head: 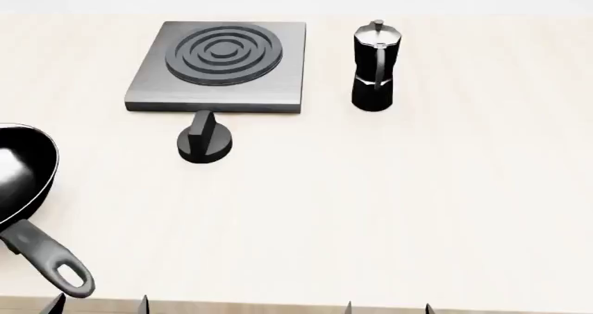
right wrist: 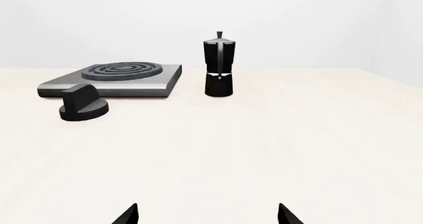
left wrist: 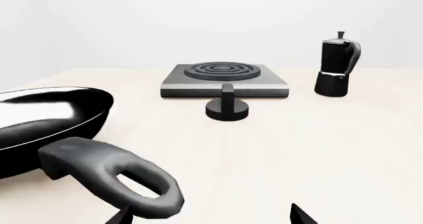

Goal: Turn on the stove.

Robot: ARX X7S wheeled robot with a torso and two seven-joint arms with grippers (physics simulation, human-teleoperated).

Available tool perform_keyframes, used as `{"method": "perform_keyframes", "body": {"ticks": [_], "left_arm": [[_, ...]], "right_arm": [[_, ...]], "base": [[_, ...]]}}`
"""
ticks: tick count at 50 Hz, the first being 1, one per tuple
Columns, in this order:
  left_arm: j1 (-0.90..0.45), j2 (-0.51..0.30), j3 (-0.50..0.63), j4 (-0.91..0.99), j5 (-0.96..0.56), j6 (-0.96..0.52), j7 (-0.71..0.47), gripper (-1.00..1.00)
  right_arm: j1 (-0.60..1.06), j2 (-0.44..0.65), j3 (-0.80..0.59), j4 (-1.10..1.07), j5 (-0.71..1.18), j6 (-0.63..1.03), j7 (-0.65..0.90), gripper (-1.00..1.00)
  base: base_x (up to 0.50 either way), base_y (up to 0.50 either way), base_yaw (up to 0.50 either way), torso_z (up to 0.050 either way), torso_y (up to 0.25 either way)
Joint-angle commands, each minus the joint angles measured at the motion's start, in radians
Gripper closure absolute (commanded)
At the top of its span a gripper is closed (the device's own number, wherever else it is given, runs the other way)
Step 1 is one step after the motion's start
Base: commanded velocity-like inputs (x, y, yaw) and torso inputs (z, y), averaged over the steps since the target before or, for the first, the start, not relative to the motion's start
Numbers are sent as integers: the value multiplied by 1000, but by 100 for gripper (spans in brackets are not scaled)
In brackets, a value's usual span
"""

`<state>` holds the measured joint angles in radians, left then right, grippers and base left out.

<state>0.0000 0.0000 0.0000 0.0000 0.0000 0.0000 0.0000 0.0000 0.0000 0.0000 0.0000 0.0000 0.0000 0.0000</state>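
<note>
The stove (head: 222, 67) is a flat dark-grey slab with raised burner rings, at the far left-centre of the table. Its round black knob (head: 205, 141) with a ridge stands just in front of it. Both also show in the left wrist view, stove (left wrist: 225, 79) and knob (left wrist: 227, 105), and in the right wrist view, stove (right wrist: 112, 80) and knob (right wrist: 82, 106). My left gripper (head: 100, 304) is open at the table's near edge, far from the knob, with the pan handle beside one fingertip (left wrist: 122, 216). My right gripper (head: 387, 308) is open and empty at the near edge.
A black frying pan (head: 21, 178) lies at the near left, its handle (head: 51, 262) pointing toward my left gripper. A tall black moka pot (head: 376, 65) stands right of the stove. The light wooden table (head: 389, 210) stretches between the grippers and the stove.
</note>
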Motion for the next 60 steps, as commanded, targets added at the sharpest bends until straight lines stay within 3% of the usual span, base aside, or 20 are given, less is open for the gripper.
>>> {"method": "perform_keyframes", "body": {"ticks": [1,15,24,45,60], "left_arm": [[0,-15,29,-7,3,10,-26,-100],[-3,-54,82,-7,5,1,-83,-100],[0,-74,102,25,36,-58,-127,-100],[10,-100,161,451,61,-397,-136,-100],[-122,-116,152,641,66,-628,-139,-100]], "right_arm": [[9,15,-14,11,10,-2,31,-100],[19,49,-65,17,29,25,94,-100],[20,63,-88,-56,33,129,122,-100],[28,116,-150,-518,27,483,145,-100],[147,136,-162,-705,47,715,145,-100]], "base": [[0,0,0,0,0],[0,0,0,0,0],[0,0,0,0,0],[0,0,0,0,0],[0,0,0,0,0]]}}
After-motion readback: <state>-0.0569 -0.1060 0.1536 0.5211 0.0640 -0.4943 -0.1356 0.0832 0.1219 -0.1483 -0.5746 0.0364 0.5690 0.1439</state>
